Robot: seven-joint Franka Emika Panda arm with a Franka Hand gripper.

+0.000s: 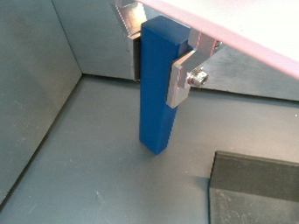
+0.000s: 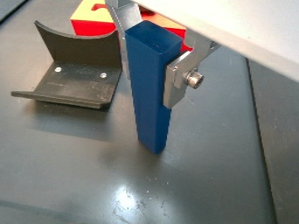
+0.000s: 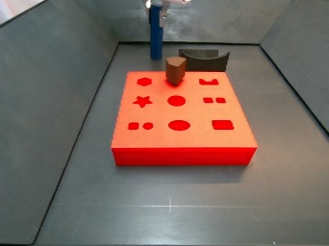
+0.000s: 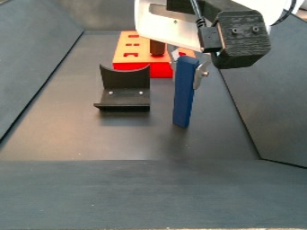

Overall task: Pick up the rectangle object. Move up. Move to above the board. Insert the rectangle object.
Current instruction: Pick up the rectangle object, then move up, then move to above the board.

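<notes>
The gripper (image 2: 149, 54) is down at the far end of the floor, behind the board (image 3: 180, 144), and its fingers (image 2: 181, 79) are closed on the upper part of the bar (image 2: 149, 87) — silver plates pressed against the blue sides in both wrist views. The bar stands upright; in a side view (image 4: 185, 90) its lower end looks to be on the grey floor, though contact cannot be confirmed. In a wrist view (image 1: 156, 87) the bar's foot sits near the corner where the floor meets the back wall.

Just beside the bar is the fixture (image 4: 124, 88) — dark, L-shaped, on its base plate, behind the board. The board lies flat in the middle of the floor, red-orange, with darker cut-outs on top: a star, circles, ovals, squares, a rectangle. A brown peg (image 3: 175, 70) stands at the board's far edge, close to the fixture (image 3: 202, 60).

No brand, label or writing can be read on the bar, the board, the fixture or the gripper housing.
</notes>
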